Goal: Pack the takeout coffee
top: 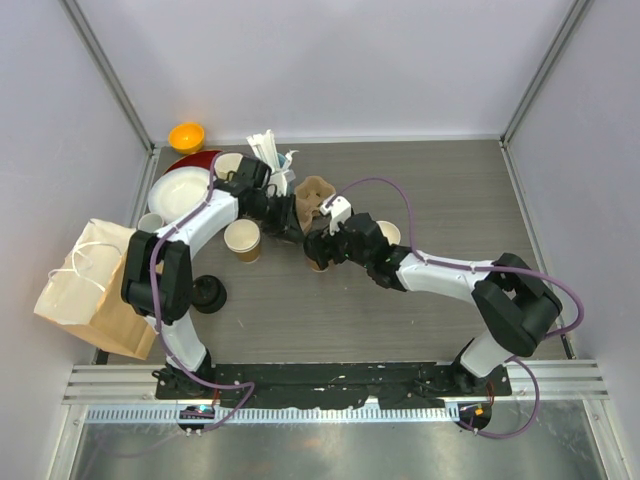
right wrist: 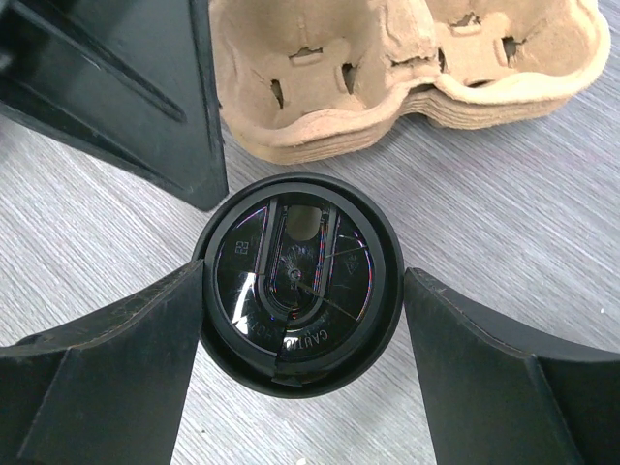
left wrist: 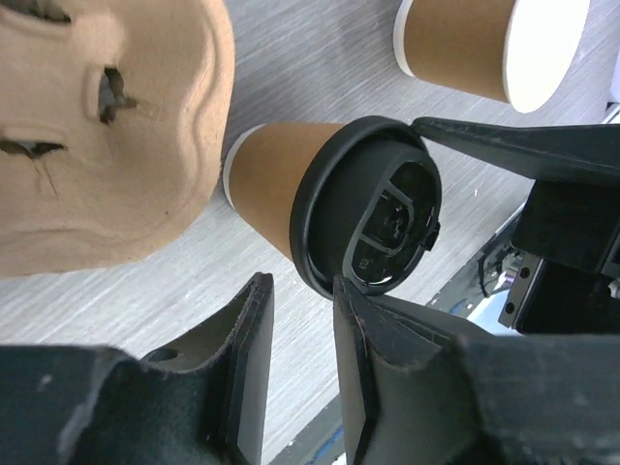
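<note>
The takeout coffee cup (left wrist: 276,174) stood upright in the middle of the surface (top: 470,180), just near of the pulp carrier (right wrist: 407,87) and apart from it. Its black lid (right wrist: 295,286) was on. The right jaws grasped the cup, one finger against each side of the lid's rim. The left jaws, beside the lid on its left, stood slightly parted and released, nothing between them. A lidless kraft cup (top: 243,240) stood further left, and a brown paper bag (top: 90,290) sat at the surface's left edge.
</note>
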Motion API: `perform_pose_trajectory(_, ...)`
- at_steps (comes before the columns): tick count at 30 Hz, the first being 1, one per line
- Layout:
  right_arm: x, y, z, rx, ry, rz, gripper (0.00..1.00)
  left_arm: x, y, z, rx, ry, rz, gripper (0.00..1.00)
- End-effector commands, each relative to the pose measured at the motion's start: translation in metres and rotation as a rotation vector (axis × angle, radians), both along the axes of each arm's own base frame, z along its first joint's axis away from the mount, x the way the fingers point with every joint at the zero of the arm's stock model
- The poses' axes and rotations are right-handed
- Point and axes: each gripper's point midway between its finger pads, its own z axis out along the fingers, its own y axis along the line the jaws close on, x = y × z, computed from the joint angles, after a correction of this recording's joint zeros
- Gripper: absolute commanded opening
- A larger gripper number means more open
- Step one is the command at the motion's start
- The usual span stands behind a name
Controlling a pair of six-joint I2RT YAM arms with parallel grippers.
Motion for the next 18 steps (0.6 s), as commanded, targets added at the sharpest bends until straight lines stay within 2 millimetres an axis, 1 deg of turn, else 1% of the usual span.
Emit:
perform_pose_trajectory(1, -0.037, -0.047, -0.071, -0.204, 0.247, -0.106, 0.42, 0.008, 0.004, 0.030, 0.033, -0.109, -0.060, 0.35)
perform_pose_trajectory(4, -0.038, -0.042, -0.063, -0.193, 0.222, -0.101, 0.43, 0.010, 0.002, 0.033, 0.025, -0.119, -0.068, 0.36)
perform_pose_trajectory(5, -0.038, -0.041, -0.063, -0.196, 0.220, -0.102, 0.44, 0.010, 0.002, 0.029, 0.028, -0.110, -0.068, 0.36)
perform_pose_trajectory(6, -0.036, -0.037, -0.057, -0.190, 0.211, -0.101, 0.45, 0.011, 0.002, 0.029, 0.028, -0.108, -0.073, 0.36)
perform_pose_trajectory(8, -0.038, -0.032, -0.056, -0.199, 0.216, -0.091, 0.48, 0.009, 0.002, 0.024, 0.032, -0.086, -0.078, 0.37)
perform_pose_trajectory(9, -0.034, -0.026, -0.048, -0.181, 0.204, -0.089, 0.52, 0.008, 0.002, 0.018, 0.034, -0.069, -0.078, 0.37)
perform_pose_trajectory(10, -0.037, -0.027, -0.052, -0.203, 0.225, -0.088, 0.54, 0.007, 0.001, 0.016, 0.032, -0.059, -0.081, 0.37)
perform_pose_trajectory(11, -0.036, -0.025, -0.050, -0.200, 0.226, -0.087, 0.56, 0.007, 0.000, 0.016, 0.029, -0.055, -0.083, 0.37)
perform_pose_trajectory(12, -0.033, -0.023, -0.046, -0.193, 0.224, -0.092, 0.62, 0.007, 0.000, 0.012, 0.031, -0.045, -0.085, 0.38)
perform_pose_trajectory(14, -0.033, -0.022, -0.046, -0.200, 0.233, -0.095, 0.68, 0.007, 0.001, 0.009, 0.040, -0.041, -0.089, 0.38)
perform_pose_trajectory(15, -0.033, -0.019, -0.042, -0.193, 0.232, -0.092, 0.71, 0.008, 0.001, 0.009, 0.042, -0.041, -0.091, 0.38)
perform_pose_trajectory(18, -0.031, -0.017, -0.035, -0.182, 0.224, -0.086, 0.77, 0.006, 0.000, 0.008, 0.032, -0.030, -0.099, 0.38)
